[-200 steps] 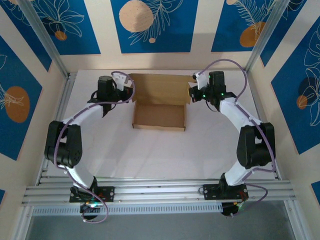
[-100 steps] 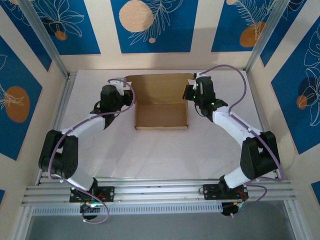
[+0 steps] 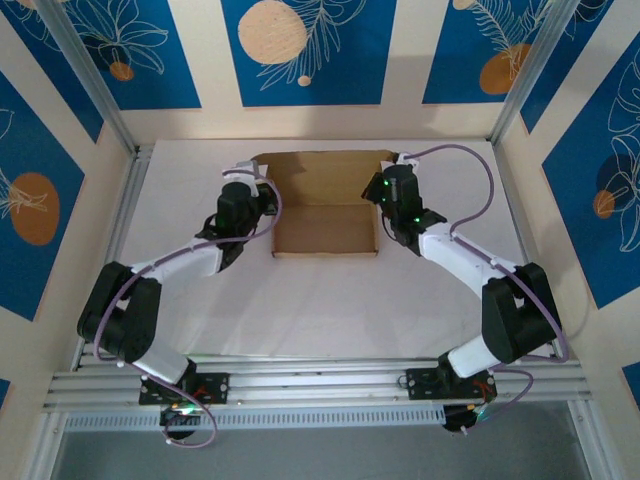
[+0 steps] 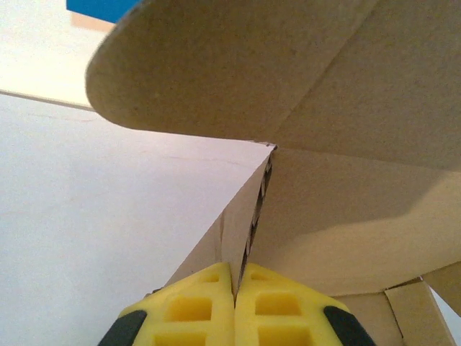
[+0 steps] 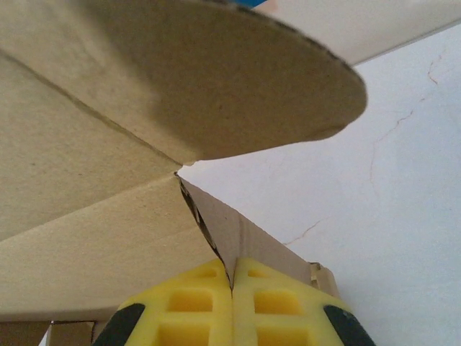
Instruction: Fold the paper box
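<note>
Wide white worktop (image 3: 300, 300) carries the paper box (image 3: 328, 228) at its far middle, tray open upward. Your left pincer (image 4: 234, 270) and right pincer (image 5: 231, 277) each clamp a side wall edge. Raise both walls evenly, square to the creases. How steeply the back lid panel stands is hard to judge from above.

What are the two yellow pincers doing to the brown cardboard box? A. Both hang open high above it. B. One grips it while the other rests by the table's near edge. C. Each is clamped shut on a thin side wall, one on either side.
C: the left pincer and the right pincer are each closed on a thin cardboard wall, at opposite sides of the paper box.
</note>
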Motion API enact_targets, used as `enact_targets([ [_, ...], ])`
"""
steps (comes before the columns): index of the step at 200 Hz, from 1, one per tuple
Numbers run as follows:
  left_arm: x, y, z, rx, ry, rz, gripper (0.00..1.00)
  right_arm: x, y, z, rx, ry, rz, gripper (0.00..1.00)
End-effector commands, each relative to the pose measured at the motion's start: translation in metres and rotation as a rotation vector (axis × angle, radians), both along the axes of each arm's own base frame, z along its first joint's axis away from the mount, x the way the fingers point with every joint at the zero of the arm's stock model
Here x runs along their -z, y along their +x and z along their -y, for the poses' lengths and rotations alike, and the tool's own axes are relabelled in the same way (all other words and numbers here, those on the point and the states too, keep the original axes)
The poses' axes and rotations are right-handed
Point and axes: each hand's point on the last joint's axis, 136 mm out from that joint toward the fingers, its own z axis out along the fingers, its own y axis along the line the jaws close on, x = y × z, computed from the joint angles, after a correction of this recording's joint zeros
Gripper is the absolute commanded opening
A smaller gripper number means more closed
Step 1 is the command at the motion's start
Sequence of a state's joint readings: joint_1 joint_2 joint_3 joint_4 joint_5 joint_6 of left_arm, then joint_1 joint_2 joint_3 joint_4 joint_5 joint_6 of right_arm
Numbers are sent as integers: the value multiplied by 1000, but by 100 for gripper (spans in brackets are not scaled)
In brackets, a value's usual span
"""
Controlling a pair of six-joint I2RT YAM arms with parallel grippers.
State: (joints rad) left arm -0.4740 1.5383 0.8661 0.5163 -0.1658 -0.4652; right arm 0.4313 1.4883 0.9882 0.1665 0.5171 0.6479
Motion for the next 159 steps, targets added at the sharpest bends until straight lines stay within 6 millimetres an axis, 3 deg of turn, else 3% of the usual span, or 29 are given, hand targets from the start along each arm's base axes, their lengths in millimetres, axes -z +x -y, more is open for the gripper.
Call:
enact_targets([
  [1, -12, -11, 21, 68, -52, 71, 0, -5, -10, -20, -76, 48, 48, 0],
  [46, 7, -17, 24, 87, -68, 63, 0, 16, -21, -27, -152, 15, 53, 0],
  [96, 15, -26, 25, 110, -59, 65, 0, 35, -37, -19, -169, -23, 43, 0],
  [159, 32, -39, 20, 120, -39, 43, 0, 43, -50, -14, -180, -20, 44, 0],
])
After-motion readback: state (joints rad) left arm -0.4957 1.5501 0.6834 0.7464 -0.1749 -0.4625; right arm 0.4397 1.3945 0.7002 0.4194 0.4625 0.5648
